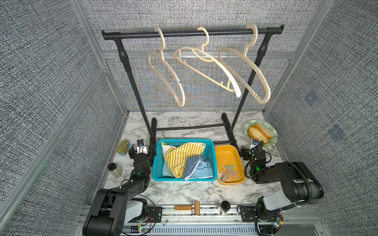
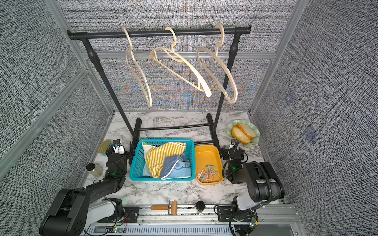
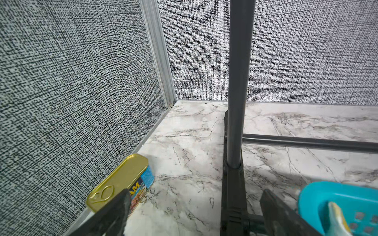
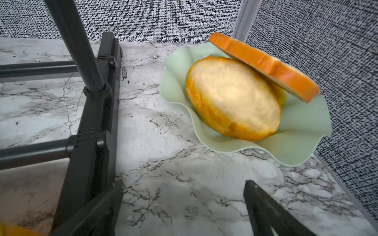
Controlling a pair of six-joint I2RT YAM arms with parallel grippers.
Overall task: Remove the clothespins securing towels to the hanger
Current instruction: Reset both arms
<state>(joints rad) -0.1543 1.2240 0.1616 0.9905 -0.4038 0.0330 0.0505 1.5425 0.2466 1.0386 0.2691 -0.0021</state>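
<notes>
Three beige hangers (image 1: 238, 92) (image 2: 207, 93) hang bare on the black rack's bar (image 1: 192, 32). The towels lie bunched in a teal basket (image 1: 184, 140): a yellow-striped one (image 1: 180, 155) (image 2: 161, 155), a dark blue one (image 1: 192, 165) and a light aqua one (image 1: 204, 172). Several clothespins (image 1: 229, 173) (image 2: 208, 173) lie in an orange tray (image 1: 227, 153) right of the basket. My left gripper (image 1: 141, 152) (image 3: 195, 196) is raised beside the rack's left foot (image 3: 233, 194), open and empty. Beside the right foot my right gripper (image 1: 253, 152) (image 4: 184, 187) is open and empty over bare marble.
A gold-lidded tin (image 1: 123, 147) (image 3: 120, 183) and a small jar (image 1: 114, 169) stand by the left wall. A green wavy plate (image 4: 306, 126) with bread (image 1: 260, 130) is at the back right. A wooden roller (image 1: 190, 207) and a dark-lidded jar (image 1: 224, 206) lie on the front rail.
</notes>
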